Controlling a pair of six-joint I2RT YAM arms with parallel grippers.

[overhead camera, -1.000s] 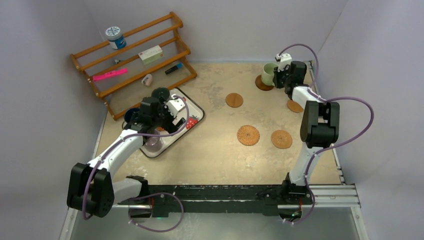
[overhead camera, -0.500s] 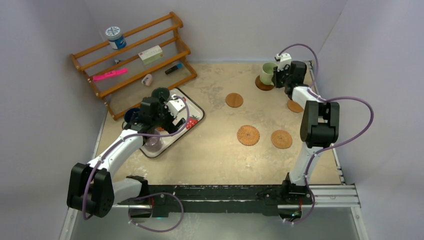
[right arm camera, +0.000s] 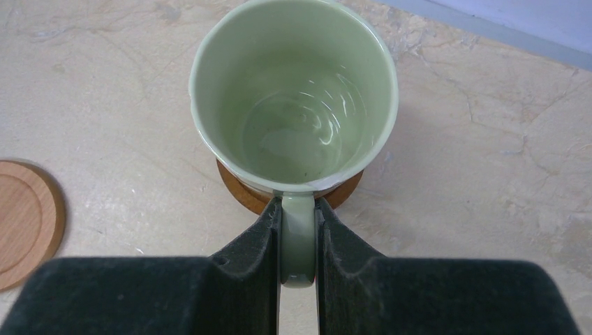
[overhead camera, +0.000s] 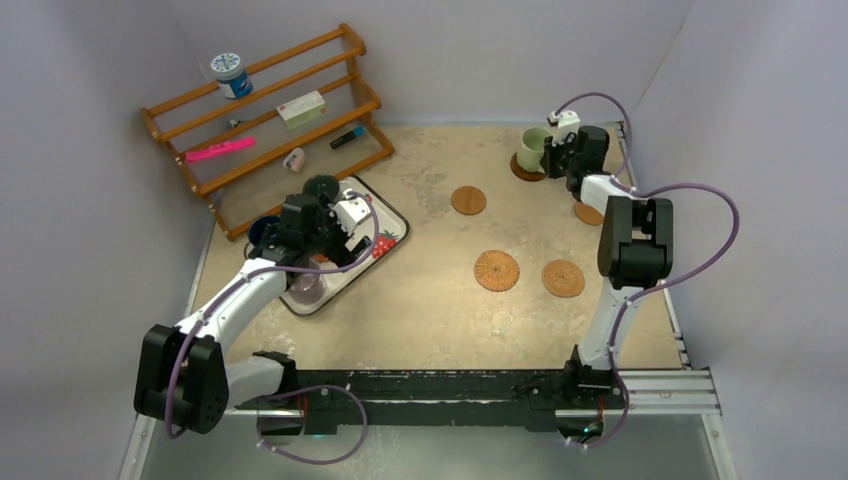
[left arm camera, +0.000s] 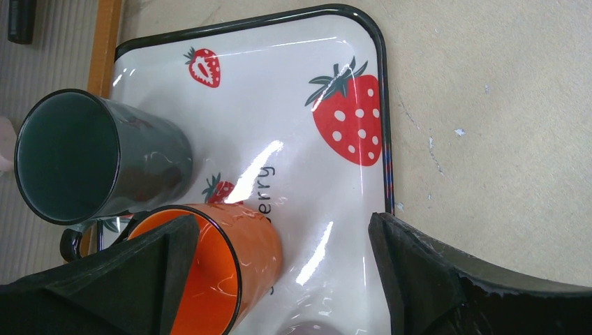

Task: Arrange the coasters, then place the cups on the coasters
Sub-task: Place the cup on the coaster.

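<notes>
Five coasters, right claw clamped on one green cup, left claw apart

Overhead, the left arm covers most of the strawberry tray, and the right arm hides half of the far-right coaster. From the left wrist, the orange cup runs off the bottom edge behind one of the jaws; a greyish sliver beside it is perhaps another cup's rim. From the right wrist, the pale green cup hides all but a crescent of the dark coaster; the left edge cuts a lighter coaster.
</notes>
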